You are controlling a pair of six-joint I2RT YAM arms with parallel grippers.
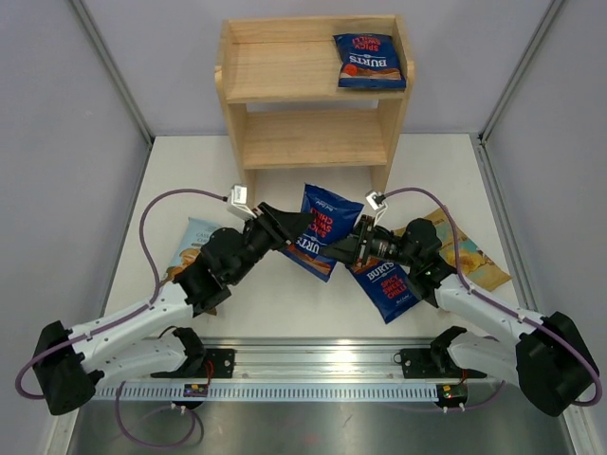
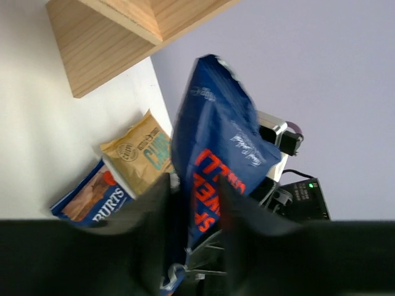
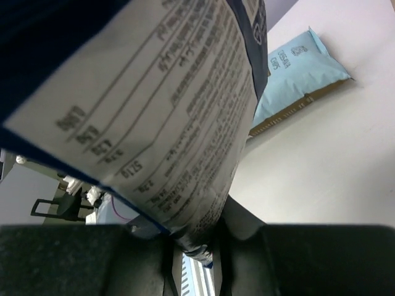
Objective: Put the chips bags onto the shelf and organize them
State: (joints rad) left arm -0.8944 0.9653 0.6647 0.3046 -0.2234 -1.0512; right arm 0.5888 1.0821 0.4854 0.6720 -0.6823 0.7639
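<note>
one blue bag (image 1: 370, 62) sits on the shelf's (image 1: 237, 85) top tier. before the shelf the right gripper (image 1: 343, 248) pinches a second blue bag (image 1: 318, 232); the left gripper (image 1: 285, 227) flanks it, grip unclear. third blue bag (image 1: 389, 284), pale bag (image 1: 194, 242) and tan bag (image 1: 474, 261) are not yet shelved.

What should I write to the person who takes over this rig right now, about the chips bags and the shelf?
Right gripper: shut on the raised dark blue bag.
Left gripper: fingers on either side of that bag, grip unclear.
Done: one Burts bag lies on the shelf, top tier, right end.
To do: the raised one, then three on the table: second Burts bag, pale blue bag, tan bag.
</note>
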